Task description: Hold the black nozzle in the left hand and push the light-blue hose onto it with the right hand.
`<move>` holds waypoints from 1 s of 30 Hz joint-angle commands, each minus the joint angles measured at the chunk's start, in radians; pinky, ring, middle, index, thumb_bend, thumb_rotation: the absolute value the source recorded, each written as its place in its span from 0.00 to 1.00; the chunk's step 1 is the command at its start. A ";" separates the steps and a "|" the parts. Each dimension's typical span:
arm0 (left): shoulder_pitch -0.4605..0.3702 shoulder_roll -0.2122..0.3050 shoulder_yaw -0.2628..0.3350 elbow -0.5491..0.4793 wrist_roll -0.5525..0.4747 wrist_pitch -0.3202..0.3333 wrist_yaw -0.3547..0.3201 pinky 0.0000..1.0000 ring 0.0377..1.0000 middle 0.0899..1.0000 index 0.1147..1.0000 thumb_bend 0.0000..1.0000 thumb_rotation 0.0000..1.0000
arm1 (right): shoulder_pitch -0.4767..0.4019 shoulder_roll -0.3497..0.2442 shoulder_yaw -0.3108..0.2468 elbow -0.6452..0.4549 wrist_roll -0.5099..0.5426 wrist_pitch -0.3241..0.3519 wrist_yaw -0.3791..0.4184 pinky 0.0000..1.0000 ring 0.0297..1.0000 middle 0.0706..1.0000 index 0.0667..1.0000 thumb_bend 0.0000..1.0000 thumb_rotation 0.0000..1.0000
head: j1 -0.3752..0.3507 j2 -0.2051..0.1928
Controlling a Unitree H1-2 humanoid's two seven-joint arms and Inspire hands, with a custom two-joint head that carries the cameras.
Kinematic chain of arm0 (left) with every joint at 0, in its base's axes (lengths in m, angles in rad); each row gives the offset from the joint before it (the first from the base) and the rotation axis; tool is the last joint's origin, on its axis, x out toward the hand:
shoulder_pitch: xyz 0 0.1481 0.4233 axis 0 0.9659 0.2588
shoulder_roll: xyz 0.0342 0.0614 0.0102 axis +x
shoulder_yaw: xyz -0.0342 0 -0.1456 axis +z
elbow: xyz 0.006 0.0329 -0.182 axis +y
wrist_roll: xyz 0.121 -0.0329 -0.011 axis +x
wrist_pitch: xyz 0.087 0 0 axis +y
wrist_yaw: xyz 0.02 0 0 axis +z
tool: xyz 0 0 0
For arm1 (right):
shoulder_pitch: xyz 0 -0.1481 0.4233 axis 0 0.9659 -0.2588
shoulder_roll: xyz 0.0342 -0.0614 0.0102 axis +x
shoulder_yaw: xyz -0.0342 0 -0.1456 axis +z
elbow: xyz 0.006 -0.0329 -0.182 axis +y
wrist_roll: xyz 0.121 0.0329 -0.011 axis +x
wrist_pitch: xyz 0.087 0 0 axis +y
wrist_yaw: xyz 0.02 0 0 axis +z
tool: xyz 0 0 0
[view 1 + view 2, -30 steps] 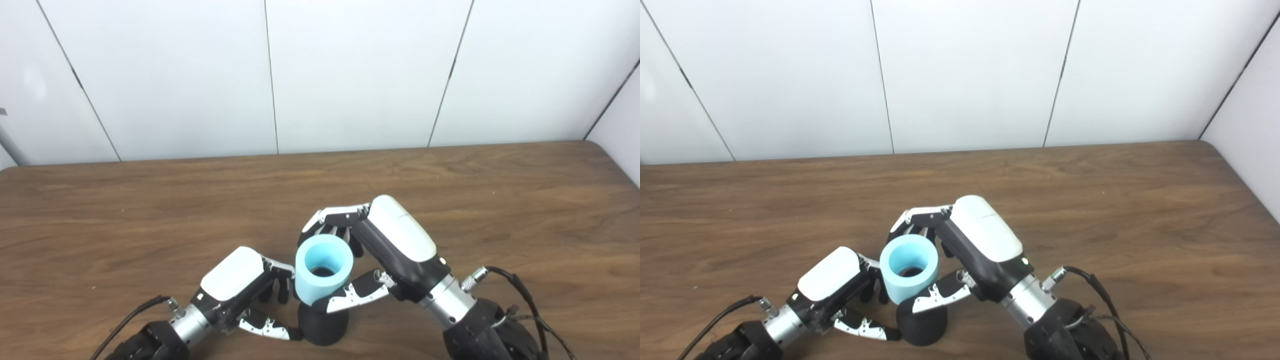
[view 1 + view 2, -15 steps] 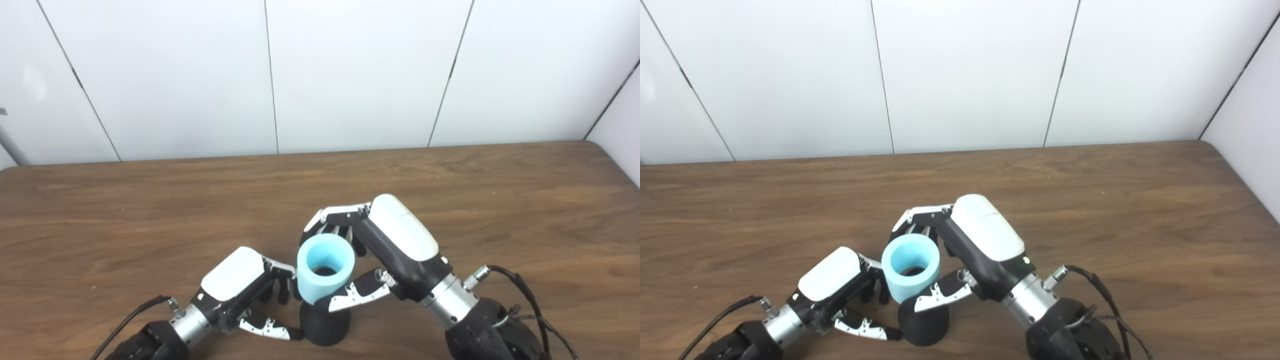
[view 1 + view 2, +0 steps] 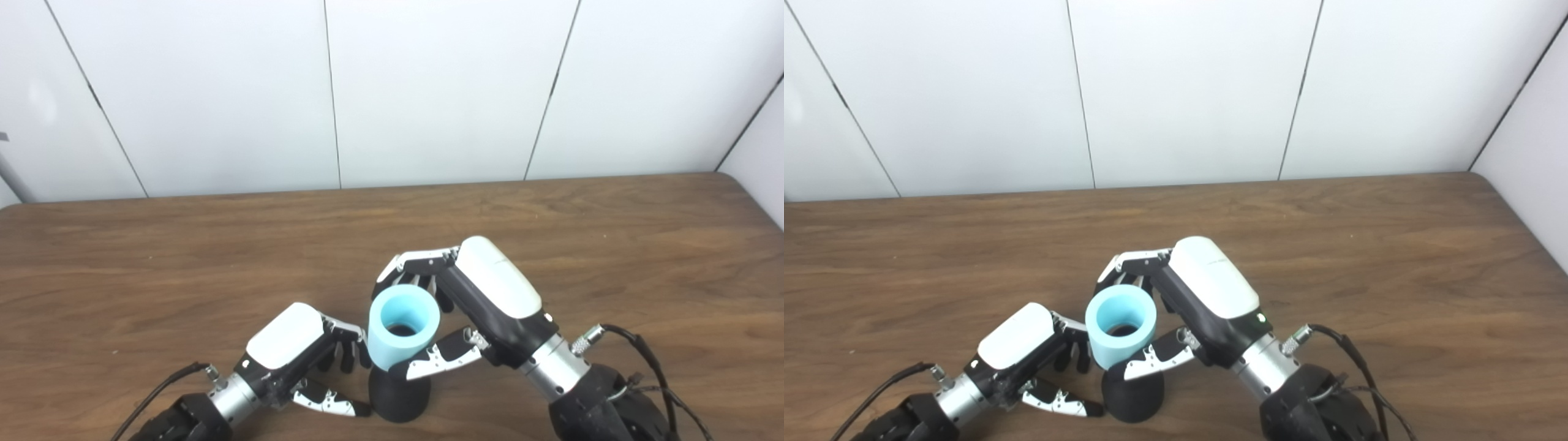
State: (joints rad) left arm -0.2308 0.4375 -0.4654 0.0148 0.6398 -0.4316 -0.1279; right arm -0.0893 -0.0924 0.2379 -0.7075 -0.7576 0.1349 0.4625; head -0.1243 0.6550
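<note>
- the short light-blue hose (image 3: 402, 327), a thick-walled tube with its open mouth facing up toward the cameras, stands tilted a little over the black nozzle (image 3: 397, 398), near the front edge of the brown wood-grain table (image 3: 184, 257).
- the black nozzle is a rounded, matte, bell-shaped piece with its wide base on the table; its top goes up into the lower end of the hose, and a dark shape shows down inside the blue bore.
- the right hand (image 3: 474, 300) is closed around the hose: its fingers (image 3: 416, 266) curl behind the far side of the tube and its thumb (image 3: 438, 361) presses across the near lower edge, just above the nozzle.
- the left hand (image 3: 300, 346) sits low just to the left of the hose and nozzle, fingers (image 3: 346, 349) bent downward beside the blue wall, thumb (image 3: 327, 401) stretched along the table with its tip touching the base of the nozzle.
- whether the left hand truly grips the nozzle cannot be told; the fingers look loosely curled, and a gap shows between them and the black body.
- white wall panels (image 3: 429, 92) stand behind the table.
</note>
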 commanded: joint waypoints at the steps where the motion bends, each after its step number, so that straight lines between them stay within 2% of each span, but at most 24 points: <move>1: 0.025 0.005 -0.020 0.011 0.024 -0.002 -0.052 0.55 0.49 0.44 0.42 0.52 0.00 | -0.022 -0.004 -0.009 -0.035 0.001 -0.011 -0.013 0.14 0.30 0.40 0.51 0.50 0.00 | 0.000 0.000; 6: 0.026 0.004 -0.020 0.007 0.027 0.003 -0.053 0.55 0.50 0.48 0.42 0.52 0.06 | -0.024 -0.003 -0.010 -0.040 -0.005 -0.004 -0.003 0.15 0.30 0.40 0.51 0.50 0.00 | 0.000 0.001; 30: 0.027 0.006 -0.018 0.008 0.023 0.004 -0.058 0.56 0.50 0.49 0.42 0.52 0.06 | -0.033 -0.007 -0.028 -0.063 -0.016 0.004 0.017 0.17 0.31 0.42 0.52 0.50 0.00 | -0.006 -0.007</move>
State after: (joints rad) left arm -0.2303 0.4312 -0.4645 0.0147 0.6400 -0.4253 -0.1321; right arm -0.0895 -0.0962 0.2179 -0.7295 -0.7735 0.1530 0.4949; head -0.1289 0.6473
